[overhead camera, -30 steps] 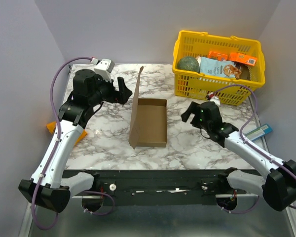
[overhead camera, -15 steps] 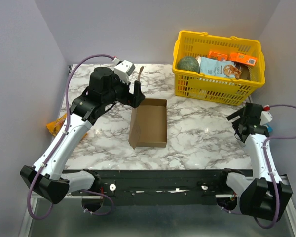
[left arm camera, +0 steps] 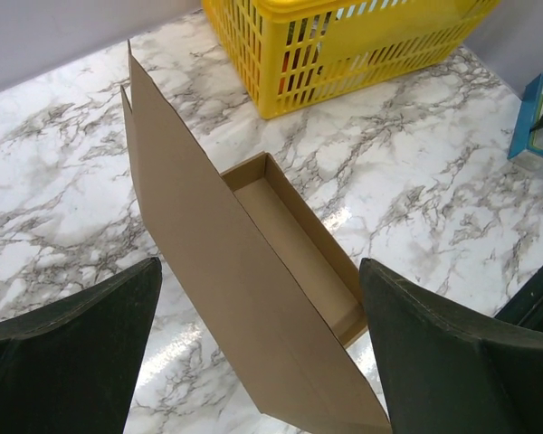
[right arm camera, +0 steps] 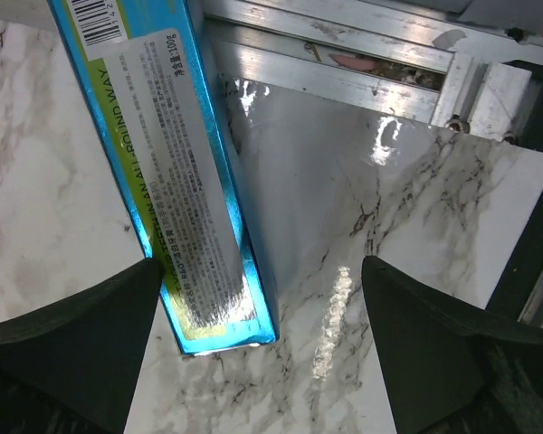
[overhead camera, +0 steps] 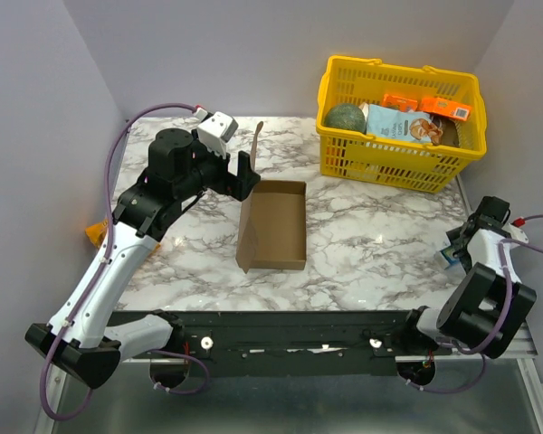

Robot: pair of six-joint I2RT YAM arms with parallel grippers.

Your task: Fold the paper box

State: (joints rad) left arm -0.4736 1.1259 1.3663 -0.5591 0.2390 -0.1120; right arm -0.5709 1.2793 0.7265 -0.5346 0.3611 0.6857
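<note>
The paper box (overhead camera: 276, 221) sits open side up at the centre of the table (overhead camera: 371, 262). Its long axis runs from the arm bases toward the back wall, and one tall flap stands along its left side. The left gripper (overhead camera: 244, 174) is spread wide and empty beside that flap; the right gripper (right arm camera: 262, 353), equally wide and empty, is over a blue carton (right arm camera: 176, 181).
</note>
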